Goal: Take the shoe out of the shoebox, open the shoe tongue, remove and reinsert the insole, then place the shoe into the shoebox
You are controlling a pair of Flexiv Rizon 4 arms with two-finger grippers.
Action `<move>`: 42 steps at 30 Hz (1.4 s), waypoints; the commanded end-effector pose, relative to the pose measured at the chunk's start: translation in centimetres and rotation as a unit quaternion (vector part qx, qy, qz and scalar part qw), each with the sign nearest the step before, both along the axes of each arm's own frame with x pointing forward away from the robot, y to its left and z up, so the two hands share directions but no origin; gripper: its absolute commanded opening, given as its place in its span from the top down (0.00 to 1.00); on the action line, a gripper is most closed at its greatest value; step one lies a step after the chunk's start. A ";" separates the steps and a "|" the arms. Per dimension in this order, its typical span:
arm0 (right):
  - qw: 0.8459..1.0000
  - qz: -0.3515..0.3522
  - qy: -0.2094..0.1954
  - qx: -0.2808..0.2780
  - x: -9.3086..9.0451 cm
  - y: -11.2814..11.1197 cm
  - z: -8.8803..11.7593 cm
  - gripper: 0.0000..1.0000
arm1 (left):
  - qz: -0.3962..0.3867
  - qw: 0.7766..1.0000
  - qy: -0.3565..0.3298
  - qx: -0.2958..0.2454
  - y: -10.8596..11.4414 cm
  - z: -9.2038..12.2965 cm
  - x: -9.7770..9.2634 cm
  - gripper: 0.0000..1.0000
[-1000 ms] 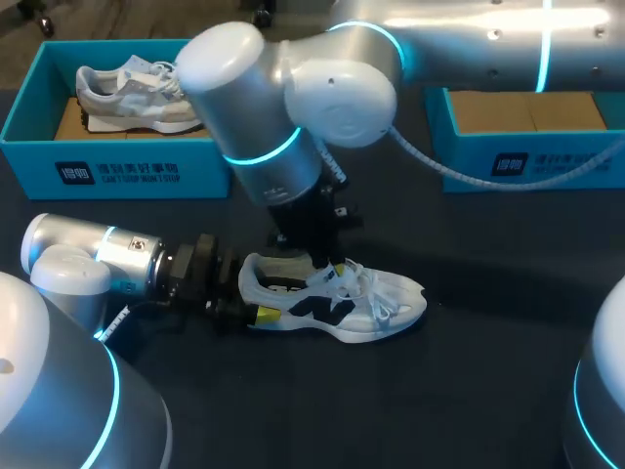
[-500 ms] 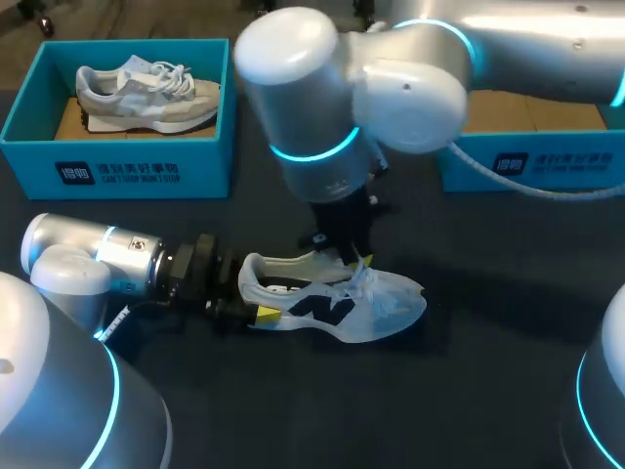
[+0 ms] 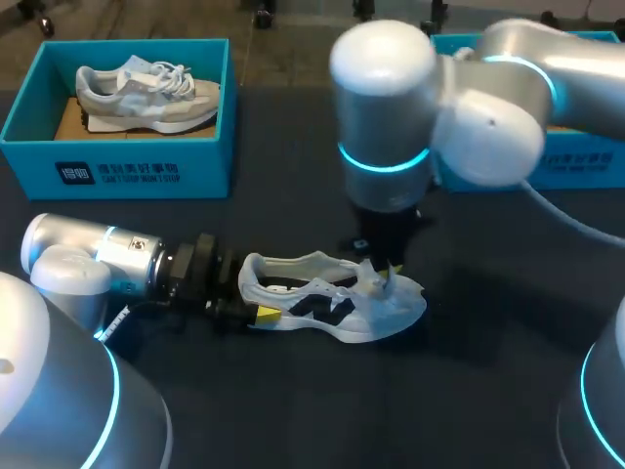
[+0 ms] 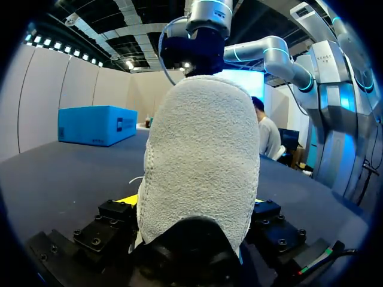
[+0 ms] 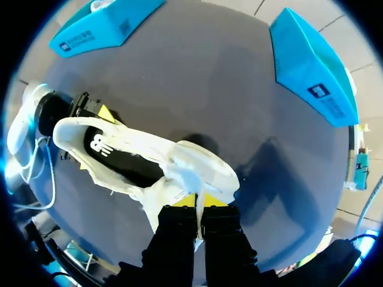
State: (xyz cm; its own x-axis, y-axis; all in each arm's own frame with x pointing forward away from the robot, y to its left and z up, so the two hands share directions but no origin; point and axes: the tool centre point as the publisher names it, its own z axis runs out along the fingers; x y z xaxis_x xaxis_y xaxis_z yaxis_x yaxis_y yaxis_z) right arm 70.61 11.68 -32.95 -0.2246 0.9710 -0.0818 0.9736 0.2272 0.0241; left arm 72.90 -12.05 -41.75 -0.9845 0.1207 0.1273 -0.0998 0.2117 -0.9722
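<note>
A white shoe with black side panels (image 3: pixel 322 308) lies on its sole on the dark table, toe to the right. My left gripper (image 3: pixel 252 311) comes in low from the left, its fingers on either side of the heel. In the left wrist view the heel (image 4: pixel 200 155) fills the space between the two fingers. My right gripper (image 3: pixel 383 276) hangs straight down over the forefoot, shut on the tongue. In the right wrist view the white tongue runs into the right gripper (image 5: pixel 197 208), with the shoe (image 5: pixel 137 158) stretching away ahead of it.
A blue shoebox (image 3: pixel 117 171) at the back left holds a grey shoe (image 3: pixel 146 88). A second blue shoebox (image 3: pixel 586 161) stands at the back right, partly hidden by my right arm. Both boxes show in the right wrist view, the nearer one (image 5: pixel 314 66) at the upper right.
My right arm has swung to the right, from over the shoe's opening to over the forefoot, drawing the tongue toward the toe. The left arm and the heel have stayed put.
</note>
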 end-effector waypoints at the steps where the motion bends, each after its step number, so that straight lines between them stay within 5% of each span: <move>1: 0.983 0.001 0.025 0.183 -0.7 -1.4 -1.2 1.00 | 0.001 1.000 0.000 -0.001 -0.1 -1.0 0.1 1.00; 9: 0.973 -0.028 0.030 0.225 -1.0 -3.1 -3.1 0.92 | 0.001 1.000 0.000 -0.001 -0.1 -1.0 0.1 1.00; 18: 0.972 -0.057 0.034 0.227 -1.2 -4.0 -3.5 0.62 | 0.001 1.000 0.000 -0.001 -0.1 -1.0 0.1 1.00; 29: 0.988 -0.059 0.008 0.146 -1.6 -3.2 2.7 0.57 | 0.001 1.000 0.000 -0.001 -0.1 -1.0 0.1 1.00; 42: 0.999 0.033 -0.027 0.023 -1.1 2.3 10.3 0.57 | 0.001 1.000 0.000 -0.001 -0.1 -1.0 0.1 1.00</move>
State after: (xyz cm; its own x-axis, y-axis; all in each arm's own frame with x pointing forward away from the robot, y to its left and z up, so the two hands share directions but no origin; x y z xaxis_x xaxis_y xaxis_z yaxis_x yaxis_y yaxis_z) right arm 68.82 11.99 -24.11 -0.2710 0.9423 0.1966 0.9607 0.2519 0.1168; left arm 72.91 -12.03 -41.76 -0.9845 0.1204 0.1273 -0.0998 0.2118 -0.9722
